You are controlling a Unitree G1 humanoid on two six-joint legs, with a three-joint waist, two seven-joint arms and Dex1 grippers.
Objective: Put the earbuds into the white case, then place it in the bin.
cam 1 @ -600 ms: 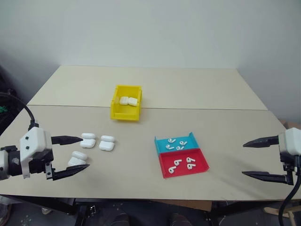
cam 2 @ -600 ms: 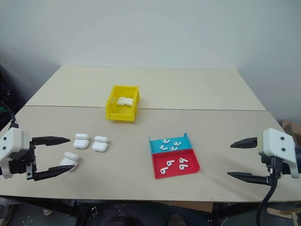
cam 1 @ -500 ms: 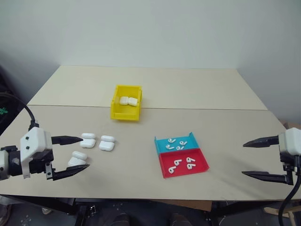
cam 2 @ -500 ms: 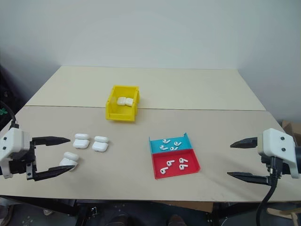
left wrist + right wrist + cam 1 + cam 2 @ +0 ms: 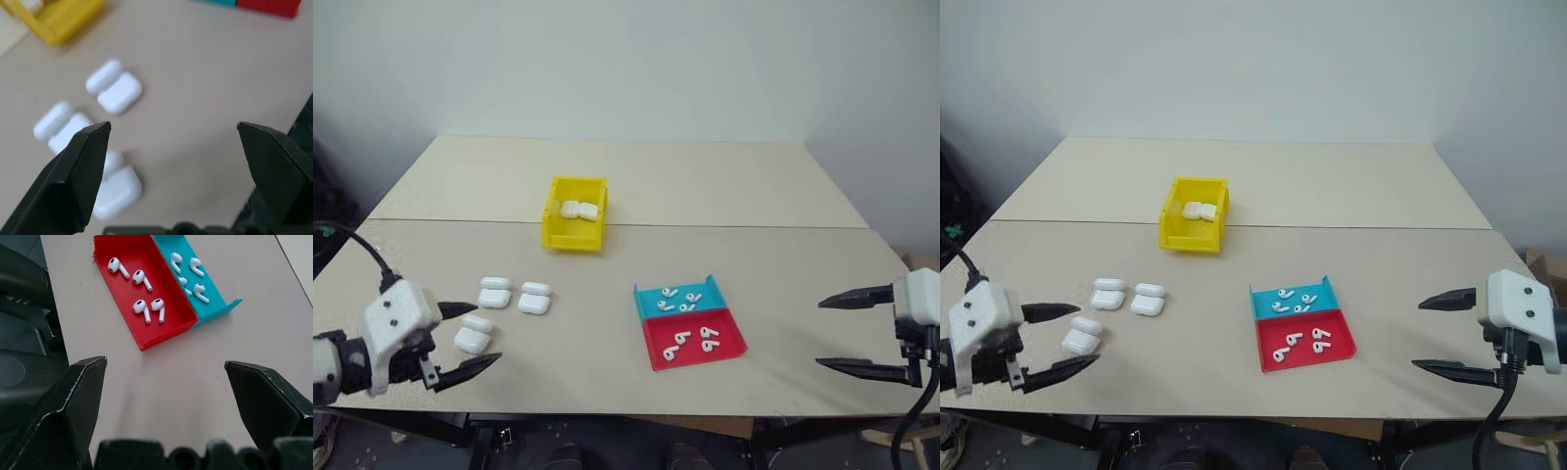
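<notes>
Nearest: left gripper (image 5: 471,337) and right gripper (image 5: 837,333), both spread wide, holding nothing. Beyond, three white cases (image 5: 505,305) by the left one; earbuds (image 5: 695,339) in red tray (image 5: 655,354) and blue tray (image 5: 646,306). Farthest: yellow bin (image 5: 555,236) containing two cases.

Light: the table (image 5: 783,245) was evenly and softly lit; only faint shadows were cast.
Glare: none was seen.
Focus: the white cases (image 5: 115,93) were blurred in the left wrist view.

yellow bin (image 5: 58,19) cropped, cases (image 5: 115,90) blurred
</notes>
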